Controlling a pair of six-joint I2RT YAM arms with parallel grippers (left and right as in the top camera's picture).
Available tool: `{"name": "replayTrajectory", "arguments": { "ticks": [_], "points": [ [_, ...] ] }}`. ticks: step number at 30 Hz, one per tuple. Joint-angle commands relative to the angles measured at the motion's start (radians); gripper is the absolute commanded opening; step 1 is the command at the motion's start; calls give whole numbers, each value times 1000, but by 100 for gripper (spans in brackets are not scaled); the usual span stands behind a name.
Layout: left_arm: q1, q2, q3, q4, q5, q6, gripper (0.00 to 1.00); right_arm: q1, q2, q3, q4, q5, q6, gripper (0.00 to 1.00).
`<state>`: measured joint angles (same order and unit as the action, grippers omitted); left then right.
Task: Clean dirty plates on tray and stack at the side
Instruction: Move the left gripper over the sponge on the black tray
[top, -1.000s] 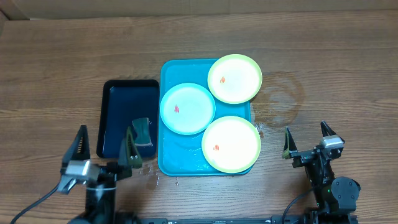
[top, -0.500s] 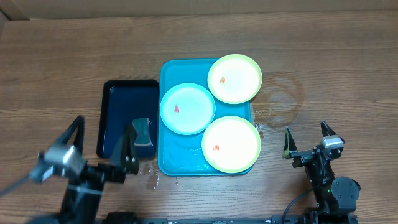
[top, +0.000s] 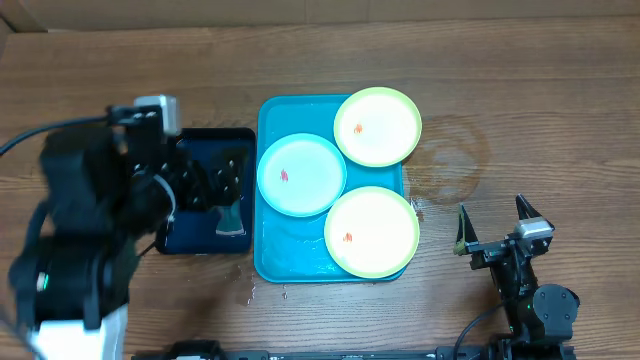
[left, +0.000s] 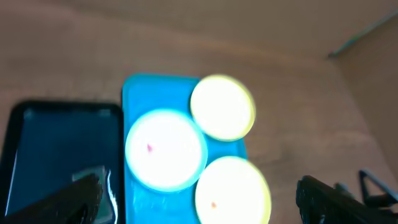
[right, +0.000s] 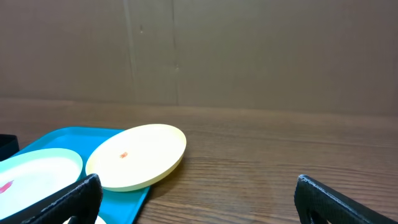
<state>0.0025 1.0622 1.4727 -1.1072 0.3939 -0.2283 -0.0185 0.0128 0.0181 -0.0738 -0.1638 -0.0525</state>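
Observation:
Three plates lie on the turquoise tray: a light blue one at its left, a yellow-green one overhanging the far right corner, and another yellow-green one at the near right. Each shows a small red-orange smear. My left gripper hangs open high above the black tray, holding nothing. Its blurred wrist view looks down on the tray and all three plates. My right gripper stands open and empty, low over the table to the right of the tray. Its wrist view shows the far yellow-green plate.
A narrower black tray lies just left of the turquoise tray, with a small grey-green sponge at its near end. A damp ring mark stains the wood right of the tray. A cardboard wall stands at the back.
My left arm has risen from the table's front left and swung back over the black tray, its gripper staying open. The right arm and the plates have not moved.

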Motion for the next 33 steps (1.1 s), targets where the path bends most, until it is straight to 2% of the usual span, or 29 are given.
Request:
{"name": "replayTrajectory", "arguments": {
  "ticks": [1,2,3,5,11,23,26,33],
  "points": [
    [4,80,21,-72,0,116,70,-3,-6,-10,5,10,-1,100],
    [4,105,21,-99,-14,124,41,-2,-6,-10,5,10,-1,100],
    [4,122,21,-116,-27,124,17,-2,-6,-10,5,10,-1,100],
    [4,163,21,-158,-43,124,4,-2,-6,-10,4,10,-1,100],
    [4,243,20,-252,-136,124,4,-2,-6,-10,4,10,-1,100],
    [4,245,-11,-250,-271,103,4,-2,-6,-10,5,10,-1,100],
    [4,245,-65,-246,-337,63,4,-3,-6,-10,5,10,-1,100],
    [4,245,-247,-147,-338,10,4,-3,-6,-10,5,10,-1,100]
  ]
}}
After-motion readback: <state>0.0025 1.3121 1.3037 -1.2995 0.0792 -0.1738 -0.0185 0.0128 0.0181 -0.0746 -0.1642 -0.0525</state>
